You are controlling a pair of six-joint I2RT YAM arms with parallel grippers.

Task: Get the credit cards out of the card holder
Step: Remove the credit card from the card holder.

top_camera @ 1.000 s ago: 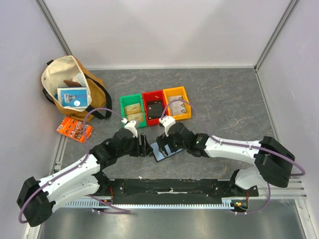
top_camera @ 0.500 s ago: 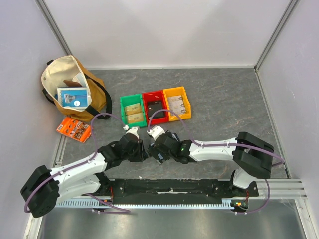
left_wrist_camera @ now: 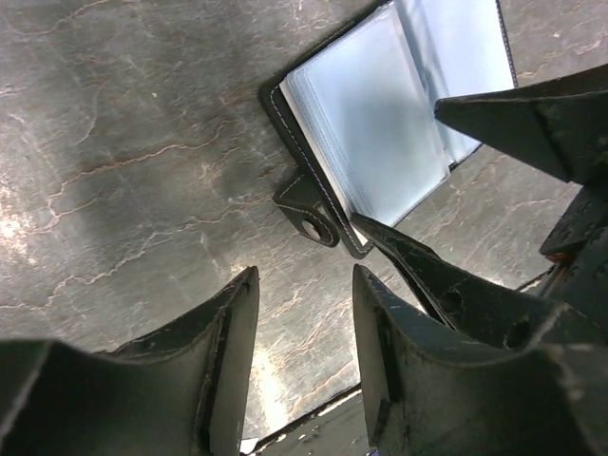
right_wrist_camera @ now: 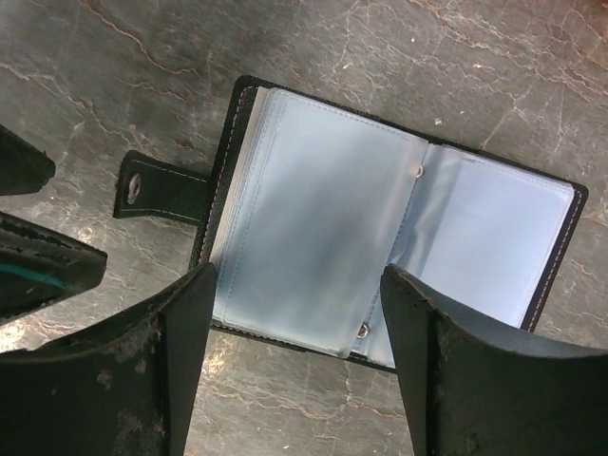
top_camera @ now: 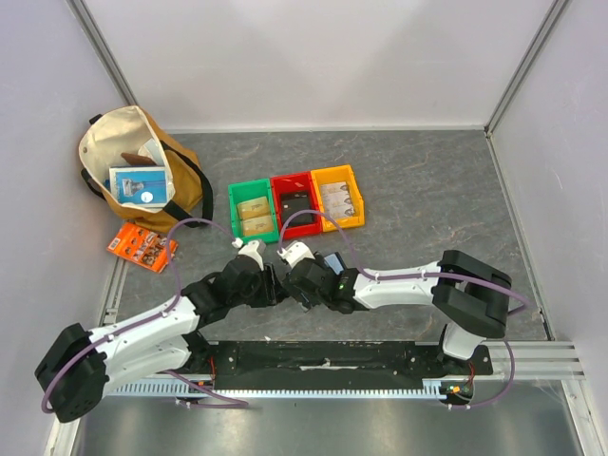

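Card holder: you have it lying open on the worktop, clear sleeves up, snap tab out sideways.
Left fingers: parted, holding nothing, near the snap tab.
Right fingers: spread wide above the sleeves.
Orange packet: print too small to read.

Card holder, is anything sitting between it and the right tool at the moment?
Nothing visible does. The card holder lies open on the table directly in front of the right tool, whose jaws stand wide. The left tool sits off to the side near the snap tab, not in the path.
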